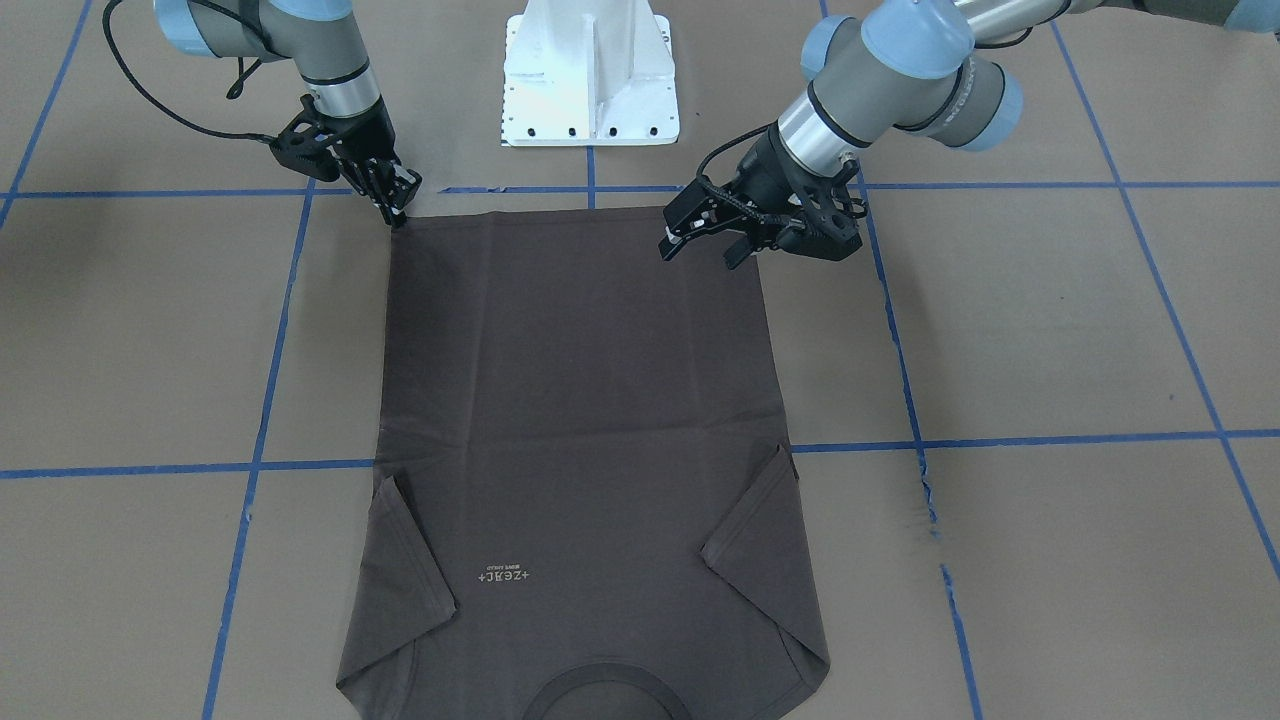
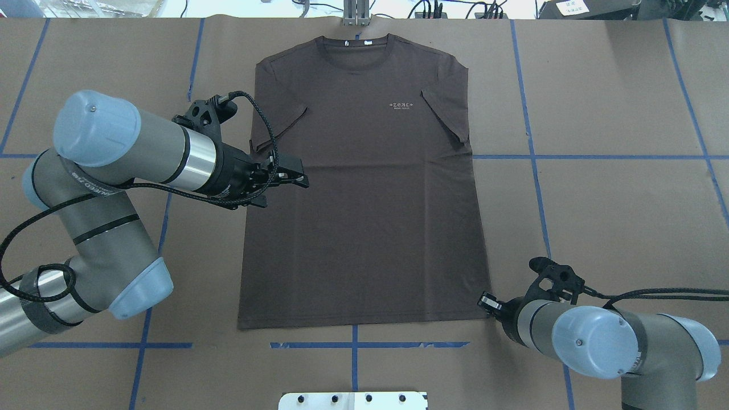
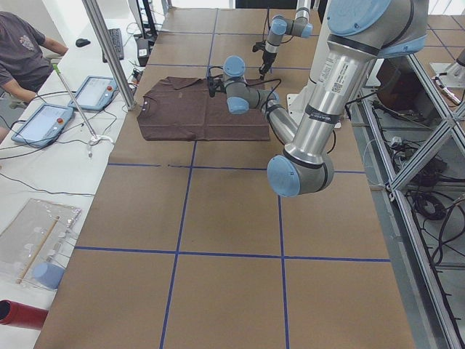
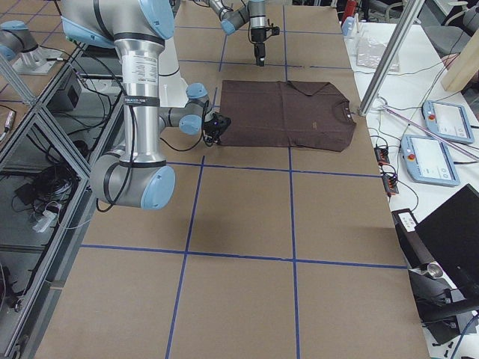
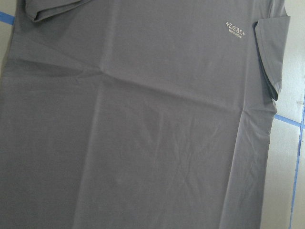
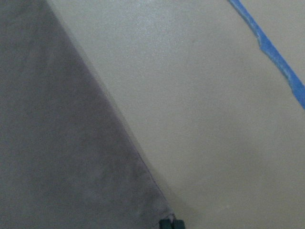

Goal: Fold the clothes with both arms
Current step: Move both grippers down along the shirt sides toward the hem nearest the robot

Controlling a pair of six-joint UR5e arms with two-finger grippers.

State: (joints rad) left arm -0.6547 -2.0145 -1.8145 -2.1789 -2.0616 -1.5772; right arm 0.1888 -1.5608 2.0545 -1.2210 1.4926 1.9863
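1. Your table (image 2: 598,216) is wide and covered in brown paper. Blue tape lines (image 2: 592,158) cut it into big squares.
2. The T-shirt (image 2: 364,216) lies flat and front up in the middle. Its collar (image 2: 356,42) is at the far edge, away from the robot. Its hem is near the white base (image 1: 590,80). Both sleeves (image 1: 750,540) are folded in over the chest.
3. Only the side views show you the room. A person (image 3: 22,43) sits at a white bench past the far edge, with two tablets (image 3: 98,91) beside a slanted metal pole (image 3: 109,51).
4. The left gripper (image 1: 702,250) hangs above the shirt's left side with its fingers apart, holding nothing. Its own camera sees no fingers, only cloth, the small pale logo (image 5: 235,29) and some taped table.
5. The right gripper (image 1: 398,212) points down at the hem's right corner. The front view shows it thin and closed up.
6. The right wrist view shows two fingertips (image 6: 165,223) close together, right at that corner (you cannot tell if any cloth is pinched between them). The overhead view shows those tips too.
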